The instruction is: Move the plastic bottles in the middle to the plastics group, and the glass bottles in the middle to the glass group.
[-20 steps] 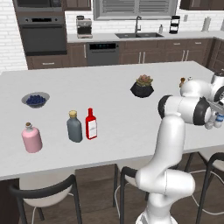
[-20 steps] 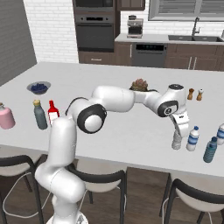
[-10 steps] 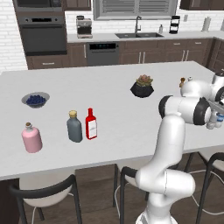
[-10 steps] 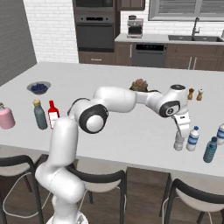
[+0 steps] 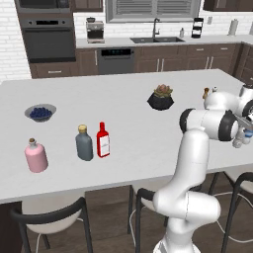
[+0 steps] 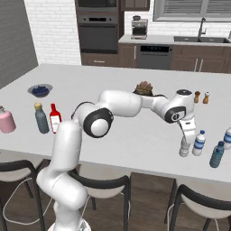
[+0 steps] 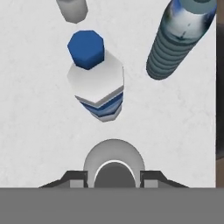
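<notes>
My pincer [image 6: 184,145] clamps one greyish bottle [image 6: 184,148] at the right base view's lower right, beside three blue-labelled bottles [image 6: 198,143]. One red bottle [image 5: 103,140] stands mid-left on the tabletop [image 5: 128,113].

The white arm rises from its base just in front of the worktop [image 6: 135,140], bends at a dark elbow joint and stretches across the worktop toward its near right part. The wrist turns downward there, so the end effector [image 6: 184,146] points straight down at the worktop. Its two dark fingers [image 7: 77,178] stand on either side of the dark grey cap of a small greyish bottle [image 6: 184,148], closed in against it, and the bottle stands upright on the worktop. In the left base view the forearm and wrist hide the end effector.
</notes>
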